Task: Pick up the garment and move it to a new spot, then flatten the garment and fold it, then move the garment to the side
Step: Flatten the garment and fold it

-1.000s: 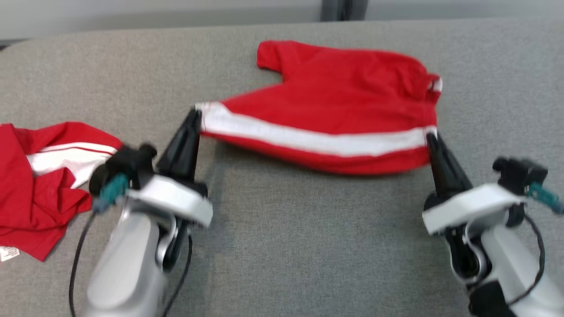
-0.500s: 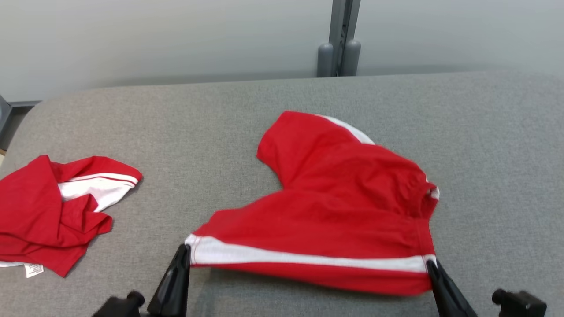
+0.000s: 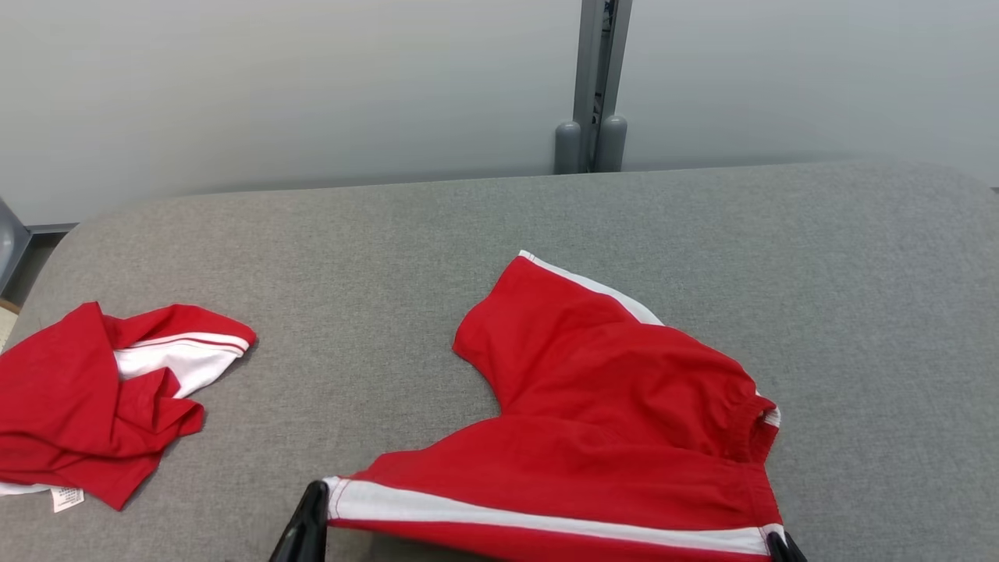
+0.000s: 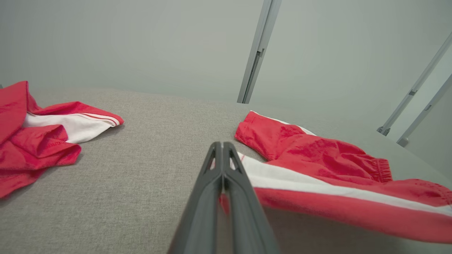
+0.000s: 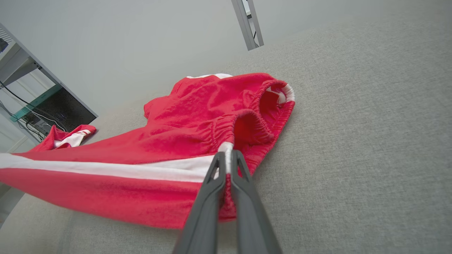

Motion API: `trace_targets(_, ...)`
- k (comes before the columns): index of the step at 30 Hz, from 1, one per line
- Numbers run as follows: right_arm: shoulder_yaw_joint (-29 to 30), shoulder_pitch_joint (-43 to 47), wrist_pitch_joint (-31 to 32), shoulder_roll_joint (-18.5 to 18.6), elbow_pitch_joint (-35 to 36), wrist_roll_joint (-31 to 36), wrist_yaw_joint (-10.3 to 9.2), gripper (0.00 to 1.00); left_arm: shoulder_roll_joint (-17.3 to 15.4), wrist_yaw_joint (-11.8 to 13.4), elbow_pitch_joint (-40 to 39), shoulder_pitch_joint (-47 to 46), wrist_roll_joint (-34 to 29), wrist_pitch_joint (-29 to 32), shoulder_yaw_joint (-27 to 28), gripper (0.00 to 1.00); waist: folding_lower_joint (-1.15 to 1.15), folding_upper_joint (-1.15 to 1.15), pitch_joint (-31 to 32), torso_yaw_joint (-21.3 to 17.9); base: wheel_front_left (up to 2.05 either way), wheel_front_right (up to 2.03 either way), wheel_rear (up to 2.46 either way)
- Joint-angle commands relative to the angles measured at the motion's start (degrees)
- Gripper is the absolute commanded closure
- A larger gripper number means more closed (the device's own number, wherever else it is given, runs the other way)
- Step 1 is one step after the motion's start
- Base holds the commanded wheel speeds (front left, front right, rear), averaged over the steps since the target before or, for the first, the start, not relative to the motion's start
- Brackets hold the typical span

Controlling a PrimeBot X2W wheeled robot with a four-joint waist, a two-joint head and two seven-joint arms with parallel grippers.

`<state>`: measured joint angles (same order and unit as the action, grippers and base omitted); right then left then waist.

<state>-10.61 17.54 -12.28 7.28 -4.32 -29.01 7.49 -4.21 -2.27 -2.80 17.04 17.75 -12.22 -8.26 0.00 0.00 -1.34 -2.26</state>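
Grey woven cloth covers the table, a pale wall and metal post behind; the red shorts lie right of centre, their near striped edge lifted and stretched between both grippers. The left gripper is pressed together on the leg-hem corner of the white stripe; the right gripper pinches the stripe's waistband end; a second crumpled red garment lies well apart at the left.
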Motion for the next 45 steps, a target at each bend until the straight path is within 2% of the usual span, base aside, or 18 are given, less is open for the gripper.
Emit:
trace_targets(1,0.6,-1.4,0.4,-0.1,0.4,0.0,0.01,1.0,-0.7,0.2,-0.1,-2.8,0.3,0.4,0.8,1.0,0.0,0.0,-0.5,-0.4,0.0,0.0,0.0)
trace_targets(4,1.4,-4.1,0.4,-0.2,-0.3,-0.9,0.0,1.0,-1.9,-0.8,1.2,-7.6,0.0,1.3,0.5,1.0,0.0,0.0,-2.1,-0.8,0.0,0.0,0.0)
trace_targets(9,2.4,-11.9,-0.1,-1.1,-2.8,-2.3,0.01,1.0,-3.8,-3.1,5.9,-20.7,-0.3,4.1,-1.5,1.0,0.0,0.0,-7.1,-1.9,0.0,0.0,0.0)
trace_targets(10,2.4,-11.9,-0.1,-1.1,-2.8,-2.3,0.01,1.0,-3.8,-3.1,5.9,-20.7,-0.3,4.1,-1.5,1.0,0.0,0.0,-7.1,-1.9,0.0,0.0,0.0)
trace_targets(17,4.5,-23.6,-1.4,-2.5,-8.8,-3.0,0.01,1.0,-5.0,-4.7,17.5,-40.8,-0.7,7.4,-6.1,1.0,0.0,0.0,-15.4,-4.2,0.0,0.0,0.0)
trace_targets(22,5.7,-28.8,-2.4,-3.5,-12.6,-4.2,0.01,1.0,-4.2,-5.1,27.9,-52.0,-0.4,9.3,-10.7,1.0,0.0,0.0,-18.4,-5.3,0.0,0.0,0.0)
trace_targets(28,6.2,-32.0,-3.0,-3.9,-14.2,-4.5,0.01,1.0,-2.8,-5.3,38.8,-62.1,1.4,6.3,-14.4,1.0,0.0,0.0,-20.7,-7.0,0.0,0.0,0.0)
trace_targets(34,6.2,-33.1,-3.0,-4.2,-13.7,-4.6,0.01,1.0,-1.3,-5.2,47.3,-68.1,5.0,4.4,-19.7,1.0,0.0,0.0,-22.1,-8.2,0.0,0.0,0.0)
trace_targets(35,6.1,-33.2,-3.0,-4.2,-13.7,-4.6,0.01,1.0,-1.1,-5.2,48.5,-68.8,5.9,4.3,-20.7,0.94,0.0,0.0,-22.3,-8.4,0.0,0.0,0.0)
trace_targets(36,6.1,-33.2,-3.0,-4.2,-13.6,-4.7,0.01,1.0,-0.9,-5.2,49.4,-69.6,6.9,4.0,-21.6,0.69,0.0,0.0,-22.5,-8.5,0.0,0.0,0.0)
trace_targets(37,5.9,-33.2,-3.1,-4.2,-13.4,-4.7,0.01,1.0,-0.8,-5.2,50.2,-70.2,7.7,3.7,-22.6,0.15,0.0,0.0,-22.6,-8.6,0.0,0.0,0.0)
trace_targets(38,5.7,-33.2,-3.1,-4.2,-13.0,-4.5,0.01,0.89,-0.7,-5.2,50.9,-70.7,8.7,3.1,-23.5,0.0,0.0,0.0,-22.6,-8.7,0.0,0.0,0.0)
trace_targets(41,5.5,-32.9,-3.0,-4.2,-10.3,-2.8,0.01,0.0,-0.9,-5.2,52.8,-71.6,10.5,1.0,-25.2,0.0,0.0,0.0,-22.6,-8.9,0.0,0.0,0.0)
trace_targets(45,6.3,-30.7,-3.0,-4.2,-7.2,1.7,0.01,0.0,-1.5,-4.6,54.4,-71.2,11.0,-1.9,-24.4,0.0,0.0,0.0,-21.6,-8.4,0.0,0.0,0.0)
